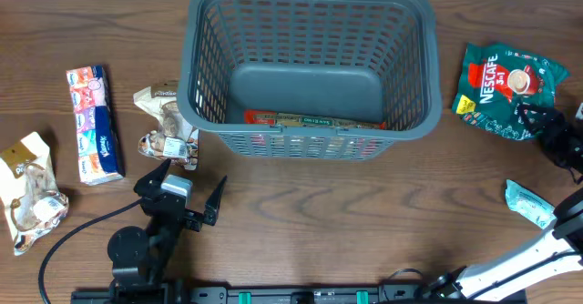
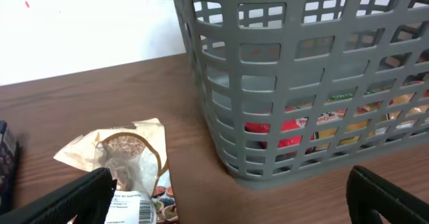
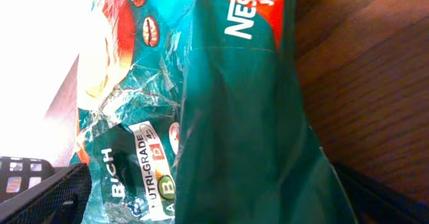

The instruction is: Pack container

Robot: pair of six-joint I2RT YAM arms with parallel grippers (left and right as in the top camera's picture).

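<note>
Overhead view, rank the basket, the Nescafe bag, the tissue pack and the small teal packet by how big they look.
1. basket, by far
2. Nescafe bag
3. tissue pack, longer but narrower
4. teal packet, smallest, though the arm may hide part

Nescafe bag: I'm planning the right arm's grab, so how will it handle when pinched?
Probably floppy: the Nescafe bag shows creased, crinkled film. Its glossy sheen suggests it may slip. The lumpy outline hints at loose contents that could shift.

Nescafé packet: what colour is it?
Teal-green with red patches; the Nescafé packet shows best overhead.
</note>
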